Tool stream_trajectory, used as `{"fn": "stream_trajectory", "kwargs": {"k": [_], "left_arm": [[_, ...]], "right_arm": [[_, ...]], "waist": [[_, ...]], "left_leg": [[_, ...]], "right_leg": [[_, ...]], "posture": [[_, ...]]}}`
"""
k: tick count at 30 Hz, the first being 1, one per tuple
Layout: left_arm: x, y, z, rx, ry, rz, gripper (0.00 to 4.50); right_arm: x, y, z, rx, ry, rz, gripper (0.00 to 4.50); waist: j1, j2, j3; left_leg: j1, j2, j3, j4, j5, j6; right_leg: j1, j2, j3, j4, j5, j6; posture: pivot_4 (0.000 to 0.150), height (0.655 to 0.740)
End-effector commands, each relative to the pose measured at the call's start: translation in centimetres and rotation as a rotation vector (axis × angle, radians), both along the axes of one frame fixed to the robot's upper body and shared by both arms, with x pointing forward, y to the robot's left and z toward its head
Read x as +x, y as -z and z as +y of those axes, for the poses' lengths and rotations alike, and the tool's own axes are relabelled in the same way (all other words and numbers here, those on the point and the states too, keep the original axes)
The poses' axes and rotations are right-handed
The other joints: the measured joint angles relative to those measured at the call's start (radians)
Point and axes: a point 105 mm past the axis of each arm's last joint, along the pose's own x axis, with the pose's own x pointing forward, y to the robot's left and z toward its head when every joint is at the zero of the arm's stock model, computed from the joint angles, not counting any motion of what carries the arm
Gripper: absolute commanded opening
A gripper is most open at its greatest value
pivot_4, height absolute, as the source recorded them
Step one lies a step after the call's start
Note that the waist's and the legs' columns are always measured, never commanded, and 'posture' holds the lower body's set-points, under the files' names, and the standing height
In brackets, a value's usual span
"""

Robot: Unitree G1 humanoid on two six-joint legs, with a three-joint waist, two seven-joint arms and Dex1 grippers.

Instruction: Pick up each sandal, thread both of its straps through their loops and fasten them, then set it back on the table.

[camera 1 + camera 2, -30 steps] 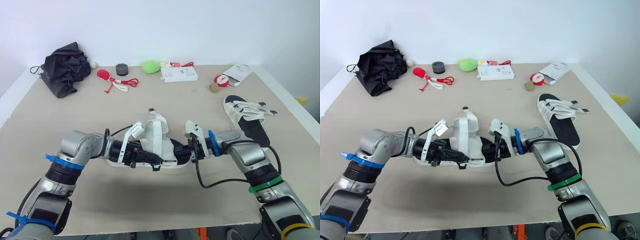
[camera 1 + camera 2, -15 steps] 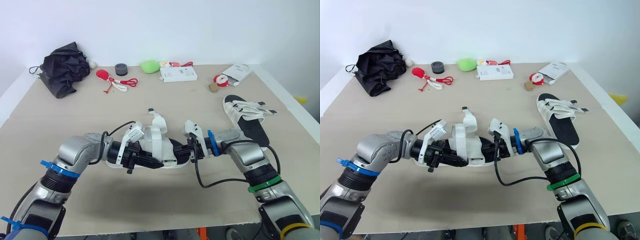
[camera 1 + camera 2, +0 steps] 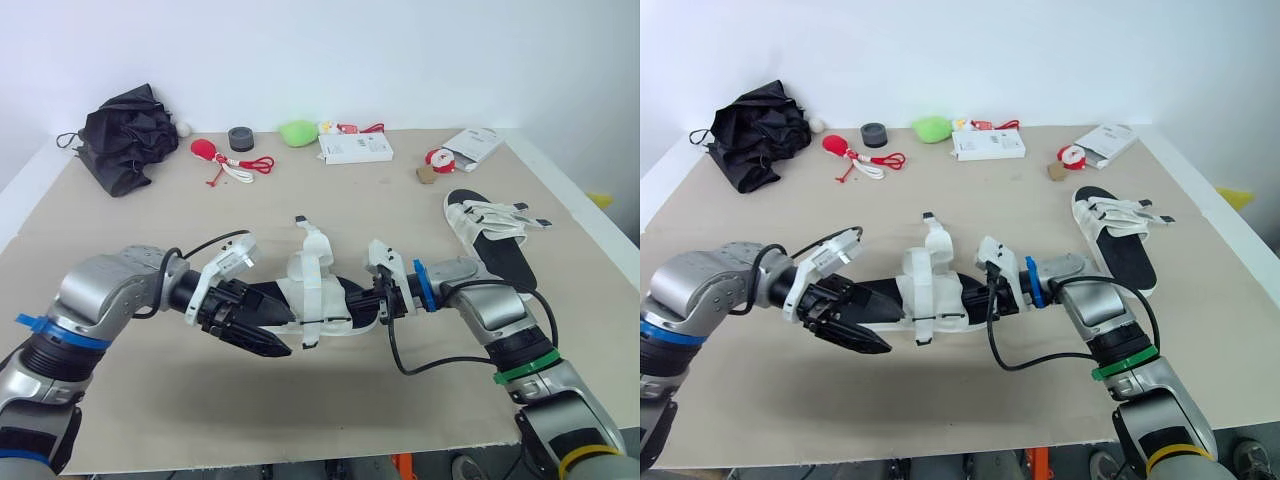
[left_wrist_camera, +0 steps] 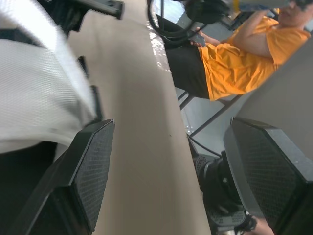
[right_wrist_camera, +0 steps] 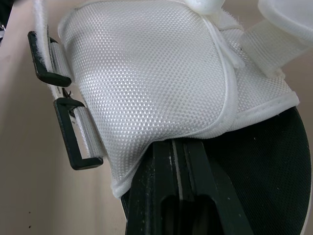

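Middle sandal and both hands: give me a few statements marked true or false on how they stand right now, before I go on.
1. The left hand is open, with nothing between its fingers. True.
2. The right hand is shut on the middle sandal. True.
3. The second sandal lies beside the black umbrella. False: it lies on the right side of the table; the umbrella is at the far left corner.
4. Both straps of the middle sandal are threaded and fastened. False: one strap stands up loose, and the black loops are empty.
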Motion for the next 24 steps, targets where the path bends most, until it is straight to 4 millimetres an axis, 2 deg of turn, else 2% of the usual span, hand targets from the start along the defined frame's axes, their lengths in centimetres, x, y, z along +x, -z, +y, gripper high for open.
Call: {"fn": "stream_trajectory", "kwargs": {"k": [1, 3, 8, 12, 16, 24], "left_arm": [[-1.0, -0.6, 0.3, -0.037, -0.007, -0.029, 3.89], [-1.2, 0.3, 0.4, -0.027, -0.031, -0.038, 3.89], [-1.2, 4.6, -0.3, 0.022, -0.129, -0.056, 3.89], [-0.3, 6.2, -0.7, 0.022, -0.216, -0.107, 3.89], [0.4, 6.5, -1.2, -0.006, -0.254, -0.124, 3.89], [0.3, 5.6, -2.6, -0.086, -0.240, -0.086, 3.89]], "right_arm": [[0.1, 2.0, -0.9, -0.071, 0.052, 0.046, 0.00], [0.0, 2.1, -0.9, -0.072, 0.051, 0.048, 0.00], [-0.1, 2.2, -0.7, -0.071, 0.046, 0.051, 0.00], [-0.1, 2.1, -0.7, -0.070, 0.045, 0.050, 0.00], [-0.2, 2.1, -0.7, -0.072, 0.044, 0.051, 0.00], [-0.3, 2.0, -0.9, -0.077, 0.048, 0.049, 0.00]], "waist": [[0.001, 0.000, 0.000], [0.001, 0.000, 0.000], [0.001, 0.000, 0.000], [0.002, 0.000, 0.000], [0.002, 0.000, 0.000], [0.002, 0.000, 0.000]], "left_leg": [[0.000, 0.000, 0.000, 0.000, 0.000, 0.000], [0.000, 0.000, 0.000, 0.000, 0.000, 0.000], [0.000, 0.000, 0.000, 0.000, 0.000, 0.000], [0.000, 0.000, 0.000, 0.000, 0.000, 0.000], [0.000, 0.000, 0.000, 0.000, 0.000, 0.000], [-0.001, 0.000, 0.000, -0.001, 0.000, 0.000]], "right_leg": [[0.000, 0.000, 0.000, 0.000, 0.000, 0.000], [0.000, 0.000, 0.000, 0.000, 0.000, 0.000], [0.000, 0.000, 0.000, 0.000, 0.000, 0.000], [0.000, -0.001, 0.000, 0.000, 0.000, 0.000], [-0.001, -0.001, 0.000, 0.000, 0.000, -0.001], [-0.001, -0.001, 0.000, 0.000, 0.000, -0.001]], "posture": [[0.150, 0.7400], [0.150, 0.7400], [0.150, 0.7400], [0.150, 0.7400], [0.150, 0.7400], [0.150, 0.7400]]}}
